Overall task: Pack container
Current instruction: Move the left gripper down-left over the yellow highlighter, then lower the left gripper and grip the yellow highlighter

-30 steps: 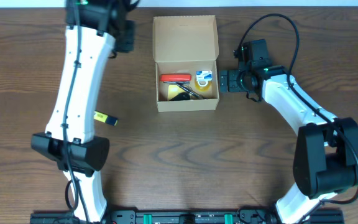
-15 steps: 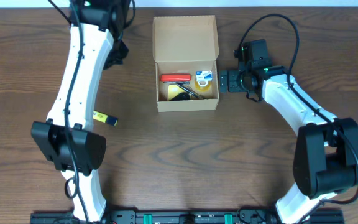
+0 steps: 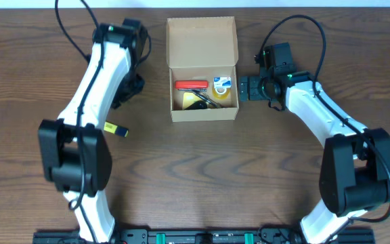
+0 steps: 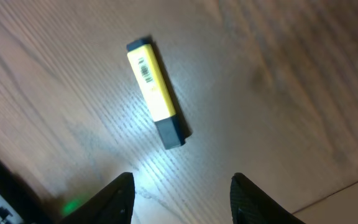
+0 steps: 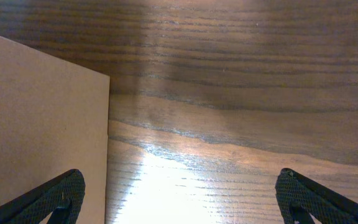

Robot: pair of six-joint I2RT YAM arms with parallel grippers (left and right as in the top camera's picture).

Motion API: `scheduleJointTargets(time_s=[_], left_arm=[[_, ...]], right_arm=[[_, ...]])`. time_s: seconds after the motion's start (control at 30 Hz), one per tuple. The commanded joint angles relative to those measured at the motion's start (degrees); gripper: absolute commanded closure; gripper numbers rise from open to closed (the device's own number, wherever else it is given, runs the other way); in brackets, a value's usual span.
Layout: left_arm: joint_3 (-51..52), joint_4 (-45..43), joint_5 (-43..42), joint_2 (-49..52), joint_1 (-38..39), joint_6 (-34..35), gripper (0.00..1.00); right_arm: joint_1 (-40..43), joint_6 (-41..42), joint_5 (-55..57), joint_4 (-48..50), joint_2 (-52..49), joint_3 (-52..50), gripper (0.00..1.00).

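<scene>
1. The container [image 3: 203,68] sits at the far middle of the counter [image 3: 195,156], with its flap lid [image 3: 202,39] thrown back and its open side up.
2. Packed so far, by our reading: a red item [image 3: 191,85], a small white-and-blue roll [image 3: 222,85] and a yellow-and-black piece [image 3: 198,100] lie inside.
3. Not yet packed: a yellow marker [image 4: 156,93] with a dark cap lies on the counter, well apart from the container, to its left.
4. The left gripper [image 4: 180,193] hangs above that marker, its jaws partly apart and empty.
5. The right gripper [image 3: 244,88] sits just beside the container's right wall, its jaws wide and holding nothing.
6. We judge the task mostly done: the marker needs packing, and probably the lid needs closing.
</scene>
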State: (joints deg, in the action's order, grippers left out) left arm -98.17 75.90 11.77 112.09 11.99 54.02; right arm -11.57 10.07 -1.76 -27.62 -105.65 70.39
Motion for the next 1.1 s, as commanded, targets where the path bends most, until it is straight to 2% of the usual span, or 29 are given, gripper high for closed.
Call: scheduleJointTargets(time_s=[0.0, 0.17, 0.3, 0.53, 0.63, 0.7, 0.97, 1.07], left_arm=[[7.85, -3.28, -0.83, -9.07, -0.42, -0.72, 0.50], [19.52, -10.25, -0.39, -20.87, -0.87, -3.06, 0.44], [28.28, -13.53, 0.81, -25.40, -2.93, -1.03, 0.36], [40.92, -32.13, -9.22, -25.20, -10.78, -1.07, 0.34], [44.30, -37.53, -11.02, -25.20, -13.44, -1.09, 0.34], [46.49, -41.92, -10.88, -25.20, -14.53, -1.09, 0.28], [48.59, -50.14, -10.80, -22.38, -14.67, 0.50, 0.28], [48.57, -53.53, -13.44, -19.10, -14.67, 0.94, 0.32]], right_arm=[[0.28, 0.59, -0.20, -0.07, -0.02, 0.04, 0.01], [0.28, 0.59, -0.20, -0.07, -0.02, 0.04, 0.01], [0.28, 0.61, -0.20, -0.07, -0.02, 0.04, 0.01], [0.28, 0.59, -0.20, -0.07, -0.02, 0.04, 0.01], [0.28, 0.59, -0.20, -0.07, -0.02, 0.04, 0.01], [0.28, 0.59, -0.20, -0.07, -0.02, 0.04, 0.01], [0.28, 0.59, -0.20, -0.07, -0.02, 0.04, 0.01], [0.28, 0.59, -0.20, -0.07, -0.02, 0.04, 0.01]])
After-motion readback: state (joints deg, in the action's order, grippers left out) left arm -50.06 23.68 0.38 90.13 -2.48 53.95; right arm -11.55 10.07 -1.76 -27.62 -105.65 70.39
